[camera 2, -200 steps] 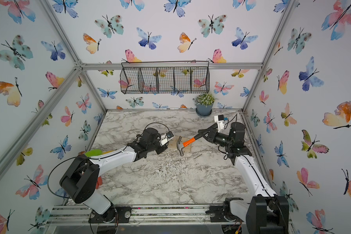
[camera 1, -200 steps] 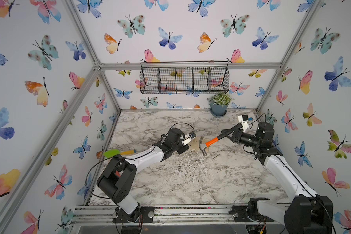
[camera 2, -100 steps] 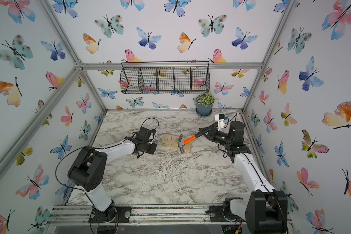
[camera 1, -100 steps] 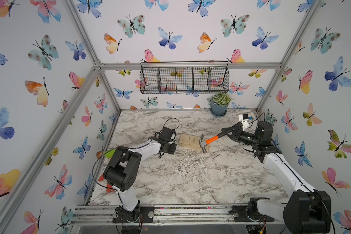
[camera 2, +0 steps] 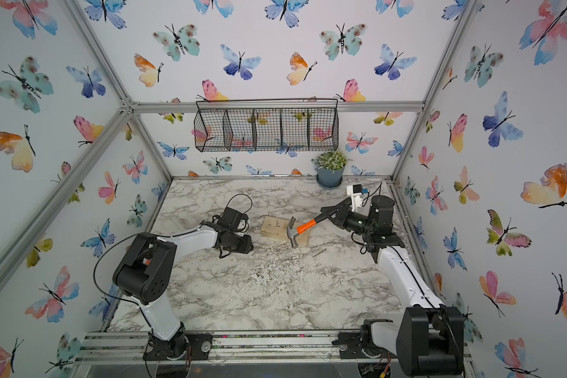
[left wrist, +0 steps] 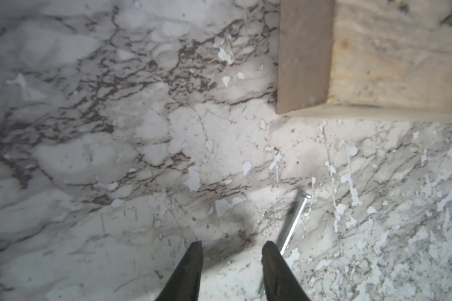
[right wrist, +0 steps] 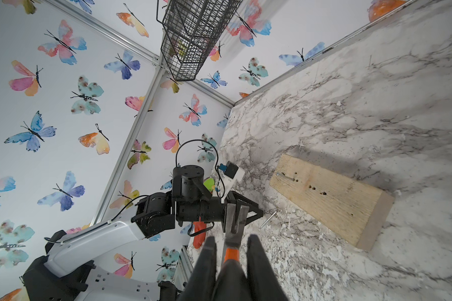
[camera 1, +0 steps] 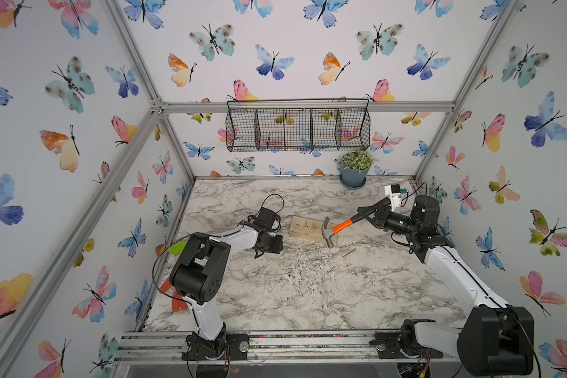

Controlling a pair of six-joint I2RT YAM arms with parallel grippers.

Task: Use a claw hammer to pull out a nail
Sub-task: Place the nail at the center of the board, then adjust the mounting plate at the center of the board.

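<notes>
While my left gripper point(left wrist: 232, 243) hangs part-open beside a loose nail point(left wrist: 295, 221), my right gripper point(right wrist: 232, 238) clamps the claw hammer point(camera 1: 328, 233) by its black handle, head in the air well above the wood block point(camera 1: 306, 227); I judge the fork must seat squarely under the nail point(right wrist: 285, 176) apparently lodged there before levering.

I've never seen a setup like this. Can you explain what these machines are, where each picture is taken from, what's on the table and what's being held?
These are two robot arms mounted at a marble-patterned table, each ending in jaws. Two pictures look down on the whole scene from above; the other two come from cameras on the arms' wrists. The right arm has its jaws shut on the black handle of a hammer, its head in the air well above a wood block. The left arm has its jaws open and empty, low over the table, with a loose nail lying beside them.
</notes>
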